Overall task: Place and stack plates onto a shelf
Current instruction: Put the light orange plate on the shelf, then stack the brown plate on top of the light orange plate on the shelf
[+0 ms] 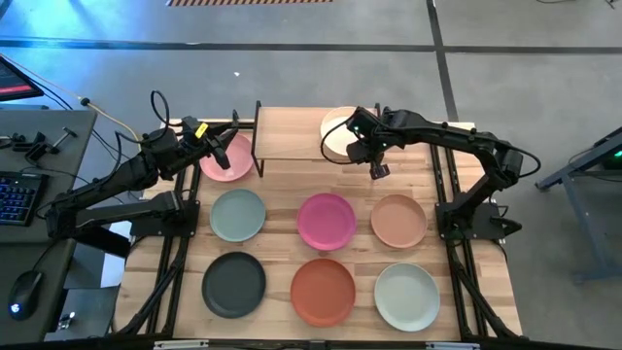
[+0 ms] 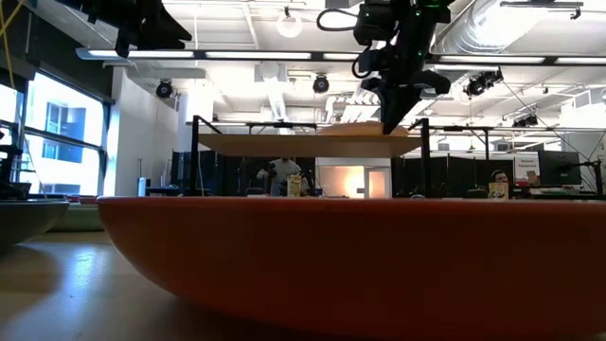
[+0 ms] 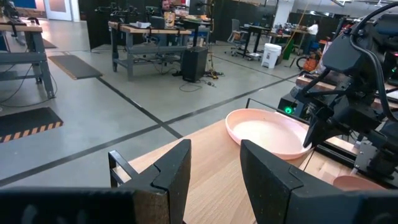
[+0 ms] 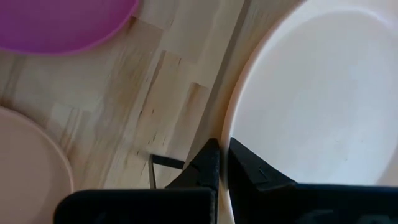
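Plates are mostly on the table: only the cream plate (image 1: 335, 134) sits on the shelf (image 1: 292, 131), just beneath the right gripper (image 1: 377, 171), whose fingers are closed on the plate's rim. Farther off, the left gripper (image 1: 216, 146) hovers, fingers apart, over the pink plate (image 1: 229, 160) (next candidate, I'd judge); it should grip the rim squarely.

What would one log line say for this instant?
cream plate: on shelf | right end effector: shut, at its rim | left end effector: open, over pink plate
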Controlling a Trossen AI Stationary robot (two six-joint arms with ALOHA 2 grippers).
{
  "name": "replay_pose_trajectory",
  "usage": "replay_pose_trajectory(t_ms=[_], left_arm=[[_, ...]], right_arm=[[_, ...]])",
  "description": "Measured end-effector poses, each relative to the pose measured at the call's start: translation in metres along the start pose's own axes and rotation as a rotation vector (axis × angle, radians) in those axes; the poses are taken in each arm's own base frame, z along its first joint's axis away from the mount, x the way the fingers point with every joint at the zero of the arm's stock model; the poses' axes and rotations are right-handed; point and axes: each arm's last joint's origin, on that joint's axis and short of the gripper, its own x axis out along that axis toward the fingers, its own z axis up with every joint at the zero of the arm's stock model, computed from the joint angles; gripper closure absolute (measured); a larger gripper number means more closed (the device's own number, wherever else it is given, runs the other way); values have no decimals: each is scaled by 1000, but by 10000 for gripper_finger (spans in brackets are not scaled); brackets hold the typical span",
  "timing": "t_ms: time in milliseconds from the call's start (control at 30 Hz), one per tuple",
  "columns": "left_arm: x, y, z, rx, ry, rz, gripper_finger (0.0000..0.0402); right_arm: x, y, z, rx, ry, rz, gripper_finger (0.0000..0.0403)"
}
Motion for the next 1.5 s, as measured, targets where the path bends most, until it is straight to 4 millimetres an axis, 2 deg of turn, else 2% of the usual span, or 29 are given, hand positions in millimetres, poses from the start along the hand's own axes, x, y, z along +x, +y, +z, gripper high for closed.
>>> replay_pose_trajectory(t_ms=[267, 567, 733, 900, 1033, 1300, 1500], left_arm=[[0, 0, 0, 0, 0, 0, 273], [0, 0, 0, 0, 0, 0, 273], [0, 0, 0, 0, 0, 0, 273], [0, 0, 0, 0, 0, 0, 273], [0, 0, 0, 0, 0, 0, 273], [0, 0, 0, 0, 0, 0, 273], [0, 0, 0, 0, -1, 0, 273]], right_arm=[[0, -4, -6, 29, 7, 10, 398], [1, -6, -10, 29, -1, 28, 312], [-3, -2, -6, 53, -4, 15, 298], [-17, 2, -6, 72, 31, -77, 298], [-35, 8, -8, 117, 38, -141, 298], [-75, 32, -12, 236, -49, -155, 298], [-87, 48, -11, 408, -102, -76, 298]])
